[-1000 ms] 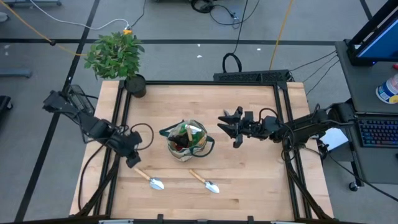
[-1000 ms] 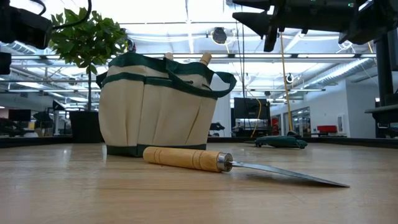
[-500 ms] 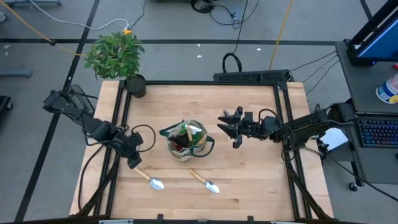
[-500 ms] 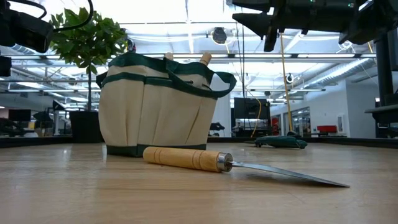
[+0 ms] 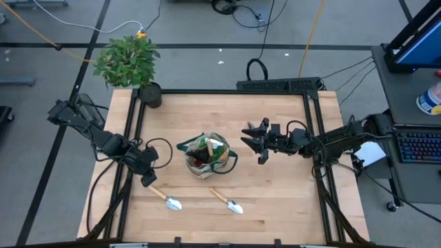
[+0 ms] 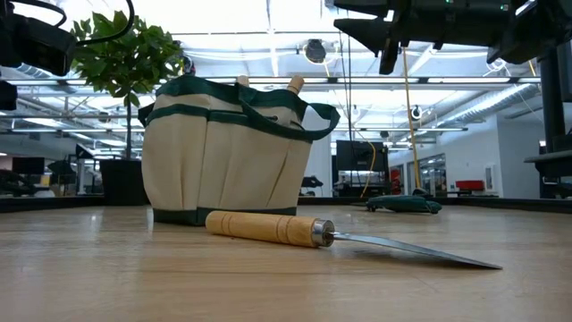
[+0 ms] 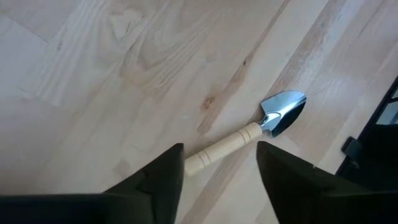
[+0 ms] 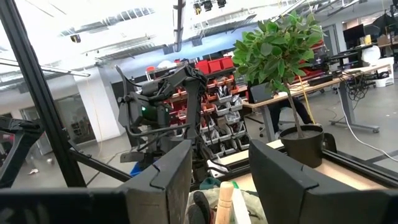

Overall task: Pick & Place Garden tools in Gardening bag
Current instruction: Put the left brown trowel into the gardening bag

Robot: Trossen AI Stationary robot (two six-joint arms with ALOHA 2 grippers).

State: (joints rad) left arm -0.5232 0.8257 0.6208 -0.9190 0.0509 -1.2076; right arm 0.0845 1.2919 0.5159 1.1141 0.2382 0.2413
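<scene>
Since a second ago the left gripper (image 5: 146, 178) has crept a touch lower, poised over the handle end of the left trowel (image 5: 165, 196), its fingers (image 7: 163, 180) spread apart with the handle between them, not touching.

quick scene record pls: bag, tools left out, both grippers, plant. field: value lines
bag: round beige canvas bag with dark green trim, mid-table, tools already inside
tools on table: two wooden-handled metal trowels, left trowel and right trowel, both lying flat in front of the bag, and a green tool to the right of the bag
left gripper: jaws open, empty, above the left trowel's handle end
right gripper: jaws open, empty, raised to the right of the bag
plant: leafy potted plant in black pot, back-left table corner
</scene>
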